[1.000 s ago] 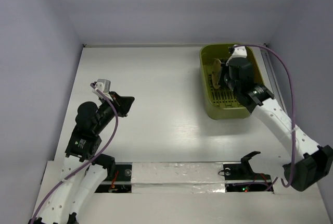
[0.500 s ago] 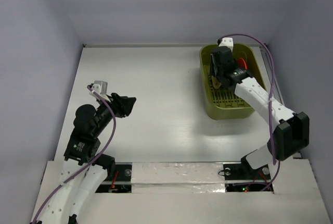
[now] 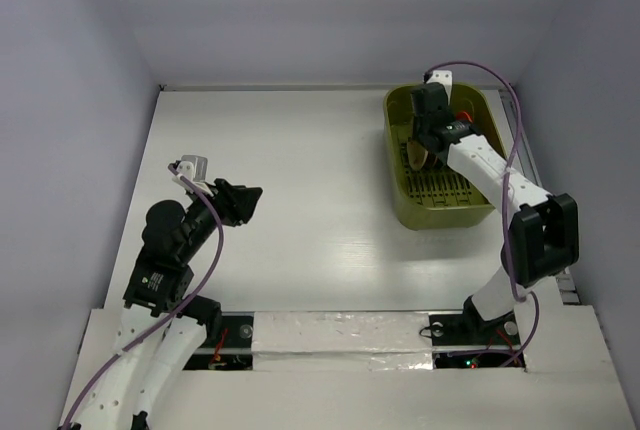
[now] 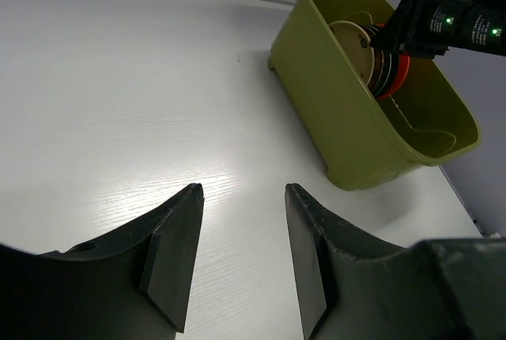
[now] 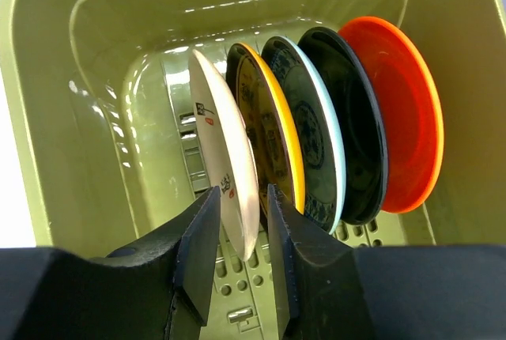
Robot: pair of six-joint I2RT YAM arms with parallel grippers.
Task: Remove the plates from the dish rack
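Left gripper (image 4: 242, 190): well left of the rack (image 4: 356, 134), low over the table (image 4: 118, 79). Its jaws stand moderately apart with nothing between them.

Rack: at the far right of the table. All its plates are inside, standing on edge in one close row across the slotted floor.

Right gripper (image 5: 243, 194): reaching down into the rack, with one finger on each side of the cream plate (image 5: 225, 142) at its lower rim. The gap is narrow, barely wider than the plate. You cannot tell from here whether the pads are pressing yet.

Cream plate: the end plate of the row in the rack, and the only one with open space on one face.

Other plates: behind the cream plate, going deeper into the rack, stand the yellow plate (image 5: 265, 126), a pale-rimmed patterned plate (image 5: 312, 134), the black plate (image 5: 364, 134) and the red plate (image 5: 407, 111).

Step, as I judge it: you are taking hold of the first plate to lift it out.

Risk, pinch: the finger next to the yellow plate has little room. If it drifts, you may catch two rims or tip the row over.

Risk, slip: the hold is on the rim only. A glazed plate gripped off-centre may swing or slide out as you lift.

Risk, wall: lift straight up, or the plate may strike the rack's wall and drag the rack.
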